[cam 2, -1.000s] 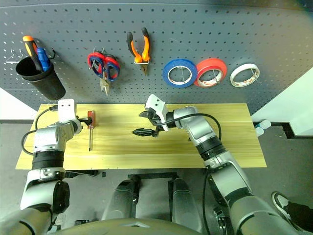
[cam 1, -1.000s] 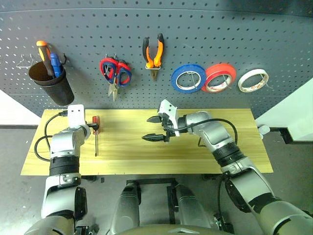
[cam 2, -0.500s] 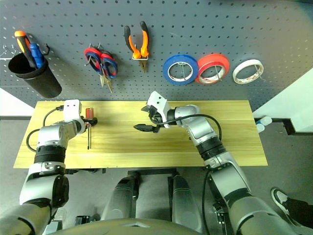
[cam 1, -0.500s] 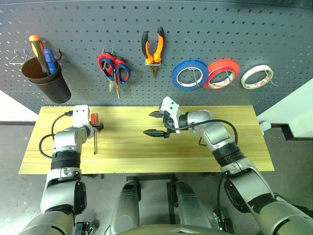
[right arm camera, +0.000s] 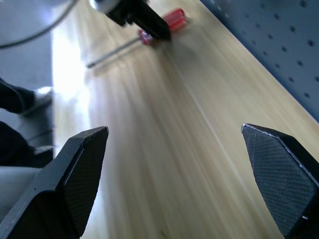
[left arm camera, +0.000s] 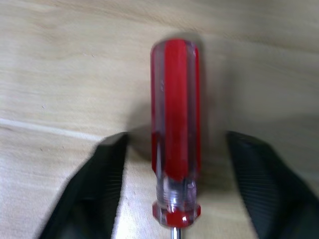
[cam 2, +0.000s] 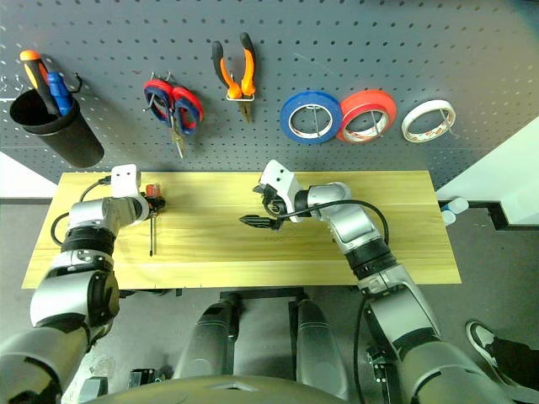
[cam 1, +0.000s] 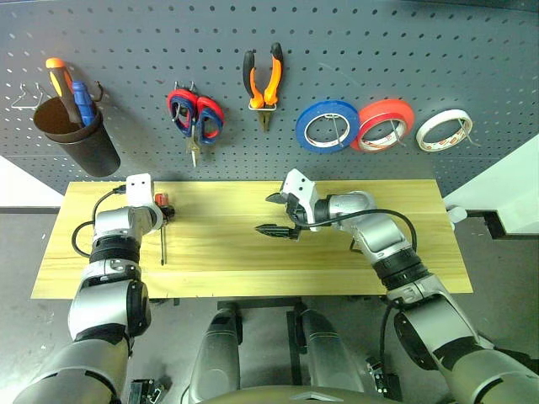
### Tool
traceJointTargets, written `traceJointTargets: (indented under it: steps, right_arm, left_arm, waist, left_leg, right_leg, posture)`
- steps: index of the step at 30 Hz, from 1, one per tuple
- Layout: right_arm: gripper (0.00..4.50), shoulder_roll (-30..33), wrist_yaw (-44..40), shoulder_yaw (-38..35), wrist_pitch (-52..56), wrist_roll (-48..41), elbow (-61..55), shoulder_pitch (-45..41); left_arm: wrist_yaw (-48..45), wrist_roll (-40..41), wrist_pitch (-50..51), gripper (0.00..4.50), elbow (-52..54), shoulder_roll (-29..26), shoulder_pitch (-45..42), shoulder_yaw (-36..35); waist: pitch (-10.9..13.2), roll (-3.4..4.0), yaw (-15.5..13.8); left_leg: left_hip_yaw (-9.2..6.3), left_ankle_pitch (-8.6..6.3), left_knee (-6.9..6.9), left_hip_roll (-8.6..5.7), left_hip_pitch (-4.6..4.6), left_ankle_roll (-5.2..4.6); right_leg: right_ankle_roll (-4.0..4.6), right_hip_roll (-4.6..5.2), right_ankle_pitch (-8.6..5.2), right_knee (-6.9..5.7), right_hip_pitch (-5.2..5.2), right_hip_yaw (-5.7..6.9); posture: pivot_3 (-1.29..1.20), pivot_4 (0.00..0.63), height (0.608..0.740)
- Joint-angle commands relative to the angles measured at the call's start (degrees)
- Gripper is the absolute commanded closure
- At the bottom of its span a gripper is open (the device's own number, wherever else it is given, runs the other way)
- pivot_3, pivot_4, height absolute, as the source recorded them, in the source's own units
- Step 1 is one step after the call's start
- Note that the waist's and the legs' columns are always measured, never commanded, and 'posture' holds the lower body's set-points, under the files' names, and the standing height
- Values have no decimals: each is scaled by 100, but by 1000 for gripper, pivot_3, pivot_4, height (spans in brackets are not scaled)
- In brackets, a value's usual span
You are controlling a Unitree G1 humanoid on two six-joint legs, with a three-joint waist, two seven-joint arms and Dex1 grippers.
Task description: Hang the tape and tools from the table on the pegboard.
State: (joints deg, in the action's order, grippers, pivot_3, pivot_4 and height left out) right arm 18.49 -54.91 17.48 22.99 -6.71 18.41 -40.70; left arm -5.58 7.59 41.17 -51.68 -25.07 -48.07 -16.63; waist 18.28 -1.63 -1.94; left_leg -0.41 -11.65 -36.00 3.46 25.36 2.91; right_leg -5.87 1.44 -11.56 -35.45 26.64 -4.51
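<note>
Screwdriver (left arm camera: pixel 175 129), slim and red-handled, lying flat on the light wooden table (cam 1: pixel 253 252) near its left end, handle toward the pegboard (cam 1: pixel 354 50) and shaft pointing back toward the table's front edge. The left gripper (left arm camera: pixel 174 184) straddles the handle, one black finger on each side; in the left wrist view a gap remains between either finger and the handle, so the jaws are partly open and the tool is not yet held. The right gripper (cam 1: pixel 281 215) hovers over the middle of the table, jaws spread wide and empty. On the board hang the scissors (cam 1: pixel 195 118), the pliers (cam 1: pixel 263 82), and three tape rolls, the whitish tape (cam 1: pixel 443 130) farthest right. The step in hand appears to be the grasp of this last remaining tool. The next move calls for closing squarely on the handle before lifting, since a round, smooth handle may roll or slip from an off-centre pinch.
</note>
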Motion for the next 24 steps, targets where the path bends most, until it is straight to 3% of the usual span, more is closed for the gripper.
traceJointTargets:
  steps: [1, 4, 11, 13, 16, 21, 24]
  right_arm:
    - [0, 134, 78, -33, -71, 151, -225, 53]
    - [0, 278, 128, 109, -422, 481, 54, -34]
    - [0, 218, 43, 66, -775, 685, 627, -424]
    - [0, 257, -243, -76, -673, 418, 374, -413]
    - [0, 273, -474, -203, -671, 219, 249, -421]
    - [0, 464, -993, -438, -389, -280, -370, -289]
    - [0, 623, -1174, -622, -165, -579, -734, -220]
  left_arm:
    - [123, 50, 141, 2671, -283, -192, -45, -119]
    - [135, 97, 392, 3593, -162, -255, 18, -125]
    - [68, 360, 1635, 3591, 1394, -157, 563, -169]
    - [-466, 656, 2389, 3591, 2952, -312, 1220, 231]
    - [-1099, 1132, 3037, 3591, 4264, -543, 1835, 328]
    - [-1979, 1611, 3010, 3591, 5926, -1264, 3112, 175]
    - [-2731, 2057, 2499, 3591, 6785, -1562, 3789, -92]
  waist:
    - [1, 0, 28]
    - [1, 0, 113]
    - [-2, -1, 220]
    - [-6, -5, 266]
    - [-14, -16, 268]
    - [-51, -42, 273]
    - [-112, -55, 249]
  left_leg:
    - [0, 0, 1, 0, 0, 0]
    - [0, 0, 2, 0, 0, 0]
    - [1, 1, 3, -2, -1, 2]
    - [0, 4, 5, -2, 1, 7]
    - [0, 9, 13, -2, 3, 19]
    - [-4, 23, 19, 0, 4, 45]
    - [-3, 45, 42, -3, 3, 82]
  right_leg:
    - [0, 0, 0, 0, 0, 0]
    - [-1, 0, 0, 0, 0, 0]
    - [-3, 1, 2, -3, 0, -1]
    - [-3, 1, 3, -4, 1, 0]
    - [-6, 4, 6, 0, 2, 1]
    - [0, 4, 10, 0, 6, 6]
    - [5, 12, 21, 26, 6, 6]
  posture:
    - [111, 353, 740]
    - [106, 342, 740]
    - [109, 276, 740]
    - [115, 251, 740]
    - [130, 214, 740]
    - [155, 161, 740]
    - [164, 139, 740]
